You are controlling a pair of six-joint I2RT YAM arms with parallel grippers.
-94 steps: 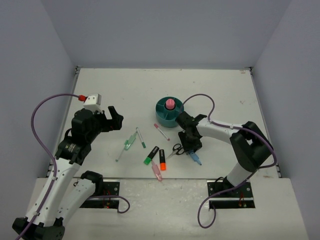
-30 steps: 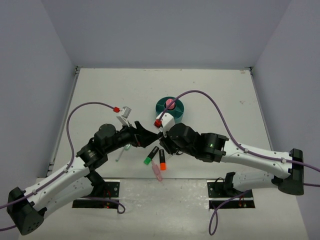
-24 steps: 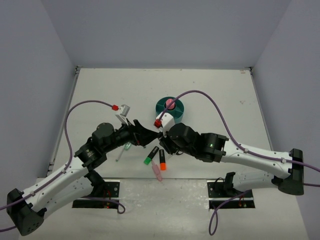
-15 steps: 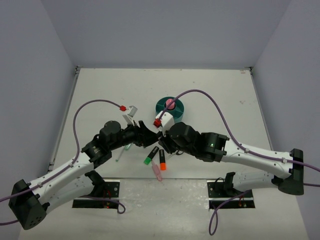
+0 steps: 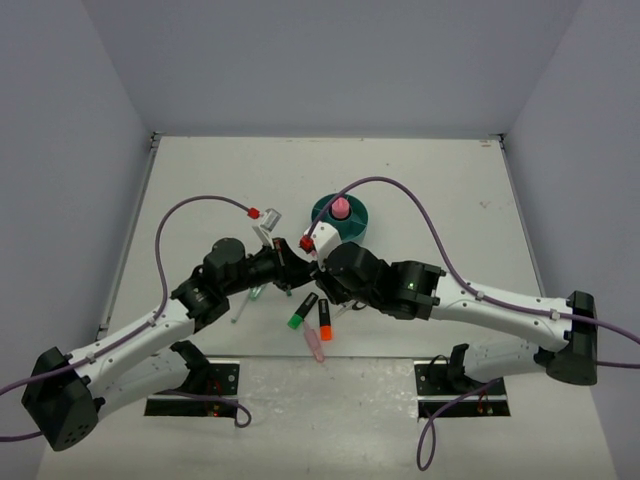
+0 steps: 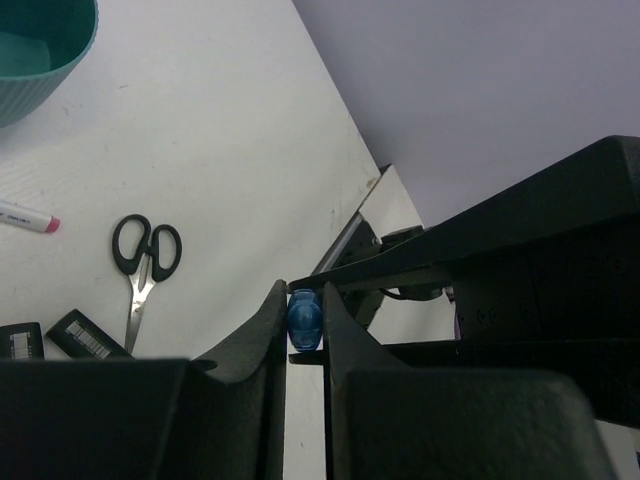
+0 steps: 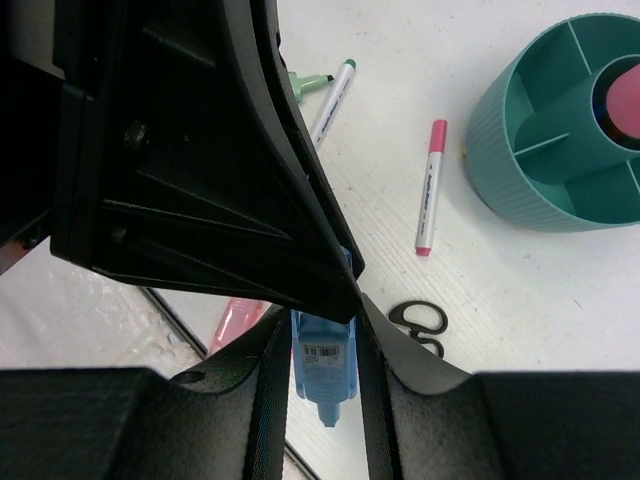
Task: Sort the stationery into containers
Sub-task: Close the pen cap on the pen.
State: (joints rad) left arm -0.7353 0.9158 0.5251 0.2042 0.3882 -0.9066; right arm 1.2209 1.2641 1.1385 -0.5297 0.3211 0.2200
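Note:
Above the middle of the table my two grippers meet tip to tip. The blue marker (image 7: 322, 352) hangs between them. My right gripper (image 7: 321, 335) is shut on its body. My left gripper (image 6: 304, 305) is shut on the blue marker (image 6: 303, 320) at its rounded end. In the top view the left gripper (image 5: 298, 270) and the right gripper (image 5: 318, 272) hide the marker. The teal organizer (image 5: 322, 212) stands just behind them with a pink-capped glue stick (image 5: 340, 207) in its central well.
On the table below lie a green highlighter (image 5: 302, 311), an orange highlighter (image 5: 325, 320) and a pink highlighter (image 5: 314, 344). Small black scissors (image 7: 420, 322) and a red-tipped pen (image 7: 430, 187) lie near the organizer. Green and white pens (image 5: 252, 296) lie to the left.
My left gripper has reached right to the right gripper and closed its open jaws on the end of the blue marker. The right gripper has closed on the marker, lifted it and carried it to the middle.

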